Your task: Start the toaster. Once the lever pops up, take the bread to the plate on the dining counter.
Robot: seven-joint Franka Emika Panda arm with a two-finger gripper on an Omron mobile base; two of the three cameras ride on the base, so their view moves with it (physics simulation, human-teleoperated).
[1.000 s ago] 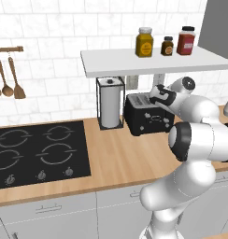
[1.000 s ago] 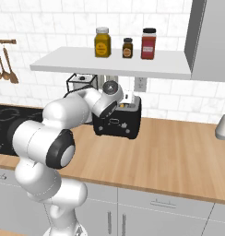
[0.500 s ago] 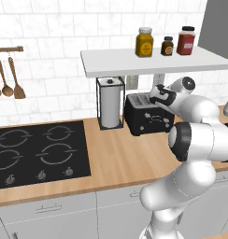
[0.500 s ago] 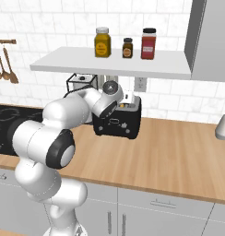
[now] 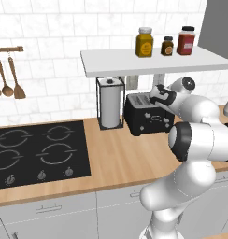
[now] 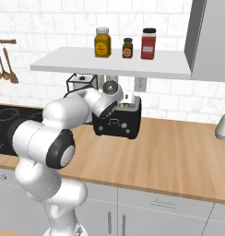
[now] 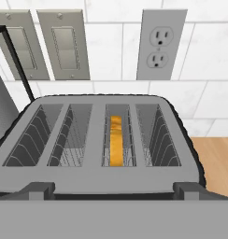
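The black toaster stands on the wood counter against the tiled wall, under the shelf. In the hand view I look down on its grey top. The bread sits low and on edge in the third of four slots from the left; the other slots are empty. My gripper hovers just above the toaster's front edge, open, with a dark fingertip at each side and nothing between them. The plate and the dining counter are out of view.
A white shelf with three jars hangs close above the toaster. A paper-towel holder stands just left of it, and a black stovetop lies further left. An outlet and wall switches are behind.
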